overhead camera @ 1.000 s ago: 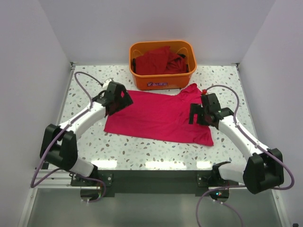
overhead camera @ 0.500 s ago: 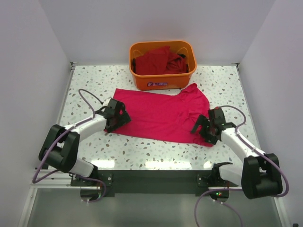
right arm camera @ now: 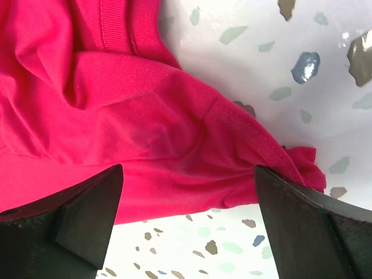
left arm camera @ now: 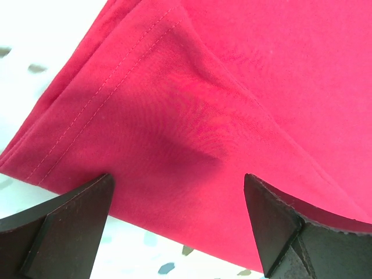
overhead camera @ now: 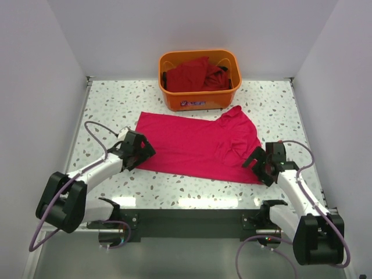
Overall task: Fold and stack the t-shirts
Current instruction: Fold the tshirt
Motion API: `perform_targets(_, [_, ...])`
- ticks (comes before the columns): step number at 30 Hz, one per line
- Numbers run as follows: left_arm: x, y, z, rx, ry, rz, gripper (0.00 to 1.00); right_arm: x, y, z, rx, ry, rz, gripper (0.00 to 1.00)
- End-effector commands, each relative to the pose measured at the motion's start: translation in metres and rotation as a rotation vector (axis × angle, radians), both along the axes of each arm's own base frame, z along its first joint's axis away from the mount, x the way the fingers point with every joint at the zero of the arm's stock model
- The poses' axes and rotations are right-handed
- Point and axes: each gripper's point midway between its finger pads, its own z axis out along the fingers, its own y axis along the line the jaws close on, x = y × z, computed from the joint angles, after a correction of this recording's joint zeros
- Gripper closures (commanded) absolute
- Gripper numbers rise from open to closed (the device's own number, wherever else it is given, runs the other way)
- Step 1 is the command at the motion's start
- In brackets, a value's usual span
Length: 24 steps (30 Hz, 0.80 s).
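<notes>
A bright pinkish-crimson t-shirt (overhead camera: pixel 195 142) lies spread on the speckled table in front of the basket. My left gripper (overhead camera: pixel 141 154) is open at the shirt's near left corner. In the left wrist view its fingers (left arm camera: pixel 64 224) straddle the hemmed edge of the shirt (left arm camera: pixel 192 116), low over it. My right gripper (overhead camera: pixel 257 165) is open at the near right corner. In the right wrist view its fingers (right arm camera: pixel 75 221) straddle the bunched edge of the shirt (right arm camera: pixel 145 139). Darker red t-shirts (overhead camera: pixel 195 74) lie heaped in the basket.
An orange plastic basket (overhead camera: pixel 200 100) stands at the back middle of the table, just beyond the shirt's far edge. White walls enclose the table on the left, right and back. Bare speckled table (overhead camera: pixel 192 192) shows between the shirt and the near edge.
Both arms have drawn back toward the near edge and lowered to the shirt's near corners. The shirt's near edge has shifted and lies flatter and wider than before.
</notes>
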Motion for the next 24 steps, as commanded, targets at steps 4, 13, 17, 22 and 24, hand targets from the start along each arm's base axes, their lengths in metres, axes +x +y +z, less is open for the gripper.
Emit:
perform_targets(4, [-0.098, 0.030, -0.043, 0.047, 0.300, 0.049, 0.00, -0.047, -0.005, -0.019, 0.007, 0.157, -0.097, 0.01])
perform_targets(13, [-0.132, 0.020, -0.028, -0.072, 0.280, 0.029, 0.00, -0.066, 0.007, 0.001, 0.082, 0.100, -0.097, 0.01])
perform_targets(17, [-0.128, 0.023, -0.009, -0.076, 0.231, 0.052, 0.00, -0.062, 0.006, 0.023, 0.069, 0.068, -0.075, 0.01])
perform_targets(22, [-0.076, 0.025, 0.054, -0.015, 0.049, 0.045, 0.00, -0.035, -0.009, 0.076, -0.024, -0.099, -0.037, 0.01])
perform_targets(24, [-0.046, 0.024, 0.086, 0.020, -0.026, 0.042, 0.00, -0.012, -0.010, 0.107, -0.042, -0.181, -0.012, 0.01])
